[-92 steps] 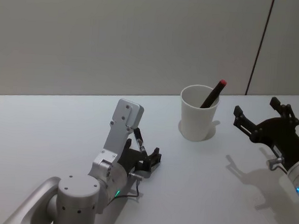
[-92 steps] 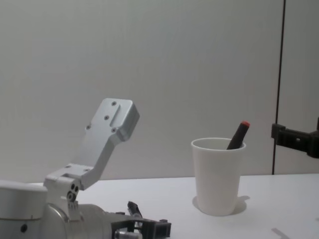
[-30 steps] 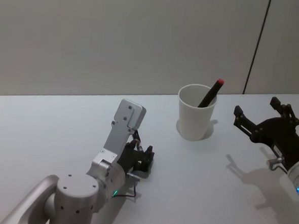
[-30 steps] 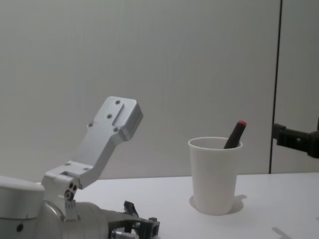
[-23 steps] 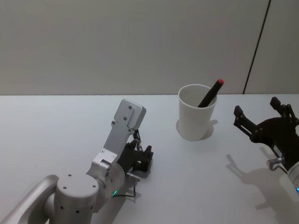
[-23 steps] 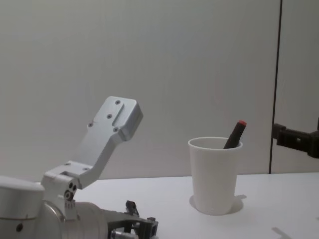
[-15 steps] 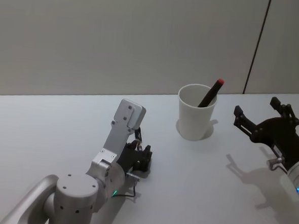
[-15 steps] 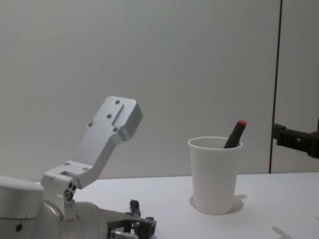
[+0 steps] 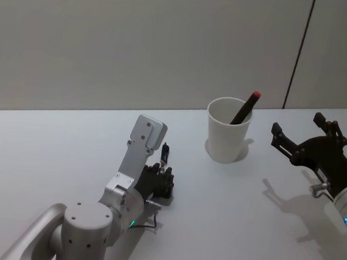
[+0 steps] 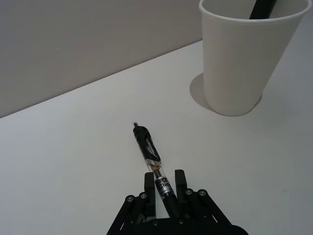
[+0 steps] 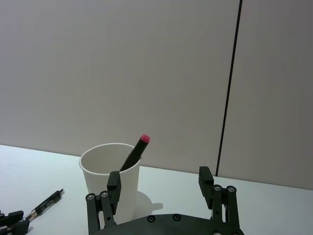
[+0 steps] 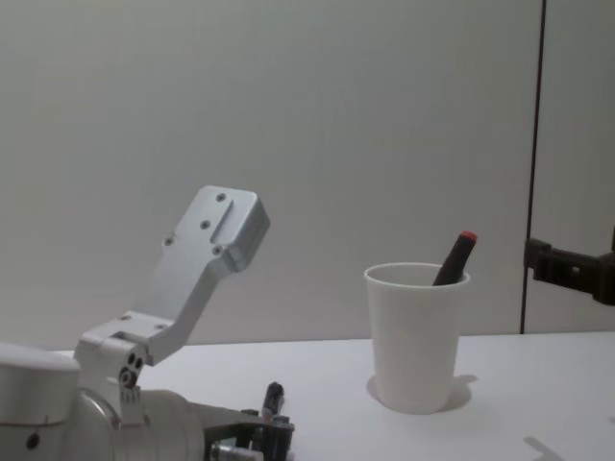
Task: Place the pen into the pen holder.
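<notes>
Pen (image 10: 149, 149) lay with its rear end between the left gripper's fingers, which were closing but not yet clamped on the barrel. Long axis ran toward 12 o'clock, free end away from the robot. Pen holder (image 9: 227, 131) stood apart at 2 o'clock, containing a red-capped pen (image 9: 246, 108). Right gripper (image 9: 297, 126) hovered at its 3 o'clock, fingers spread wide.

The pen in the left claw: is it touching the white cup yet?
Apart. The left wrist view shows bare table between the tip of the pen and the pen holder; the left gripper is still closing around its other end.
</notes>
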Available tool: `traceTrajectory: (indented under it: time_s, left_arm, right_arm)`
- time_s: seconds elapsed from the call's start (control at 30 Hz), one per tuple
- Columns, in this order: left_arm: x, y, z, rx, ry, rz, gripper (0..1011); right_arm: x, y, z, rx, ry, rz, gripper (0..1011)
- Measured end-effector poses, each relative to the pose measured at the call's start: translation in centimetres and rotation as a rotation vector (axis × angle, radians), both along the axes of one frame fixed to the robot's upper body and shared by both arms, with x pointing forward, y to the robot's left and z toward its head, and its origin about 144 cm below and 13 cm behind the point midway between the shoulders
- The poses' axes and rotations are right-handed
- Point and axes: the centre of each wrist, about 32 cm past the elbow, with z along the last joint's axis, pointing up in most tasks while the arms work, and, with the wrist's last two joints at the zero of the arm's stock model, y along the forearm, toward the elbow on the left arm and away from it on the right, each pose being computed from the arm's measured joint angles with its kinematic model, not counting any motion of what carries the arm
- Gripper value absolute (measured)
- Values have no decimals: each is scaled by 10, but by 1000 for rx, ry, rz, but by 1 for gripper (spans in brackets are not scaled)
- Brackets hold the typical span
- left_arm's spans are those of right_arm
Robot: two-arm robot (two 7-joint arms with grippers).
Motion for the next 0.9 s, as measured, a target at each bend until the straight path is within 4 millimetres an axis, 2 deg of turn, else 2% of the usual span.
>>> traceTrajectory:
  time_s: [0.53,0.9]
  left_arm:
    - [0,1,-1,-5,-3,3,154]
    - [0,1,-1,-7,-4,3,141]
  right_arm:
    - [0,0,0,0,0,0,1001]
    - [0,0,0,0,0,0,1001]
